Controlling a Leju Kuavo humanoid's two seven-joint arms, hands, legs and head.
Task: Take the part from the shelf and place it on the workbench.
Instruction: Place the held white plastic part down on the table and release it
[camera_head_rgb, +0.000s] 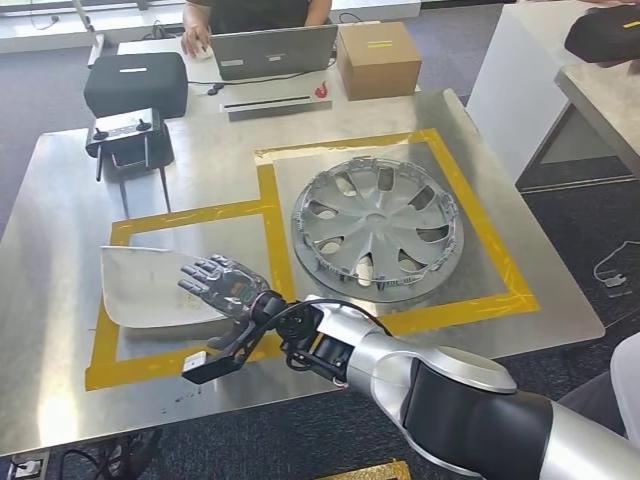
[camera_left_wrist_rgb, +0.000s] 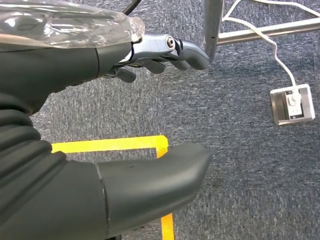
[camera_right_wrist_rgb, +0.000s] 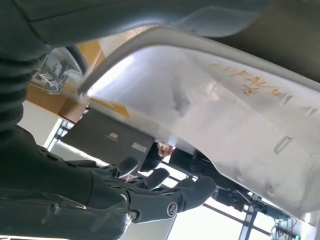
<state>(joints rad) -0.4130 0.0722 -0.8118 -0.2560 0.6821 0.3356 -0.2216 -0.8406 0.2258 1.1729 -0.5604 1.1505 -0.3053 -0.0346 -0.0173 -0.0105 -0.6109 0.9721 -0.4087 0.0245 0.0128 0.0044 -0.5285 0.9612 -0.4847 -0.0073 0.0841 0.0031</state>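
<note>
Part (camera_head_rgb: 143, 290) lies tipped up near the table's (camera_head_rgb: 60, 200) front left corner with my right hand (camera_head_rgb: 226, 288) resting on its edge, fingers spread flat, gripping nothing, while my left hand (camera_left_wrist_rgb: 124, 125) hangs open

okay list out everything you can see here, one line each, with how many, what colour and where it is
Panel part: one, silver-grey, inside the left yellow-taped box of the workbench, under the right hand.
Hubcap: one, silver, inside the right taped box.
Workbench: one, bare metal with yellow tape outlines.
Controller on a stand: one, black and grey, far left of the bench.
Case: one, black, behind the controller.
Laptop: one, grey, far edge.
Cardboard box: one, brown, beside the laptop.
Person's hand: one, by the laptop.
Floor sockets: two, grey, on carpet.
Right hand: over the panel part, fingers spread.
Left hand: above the carpet, empty.
</note>
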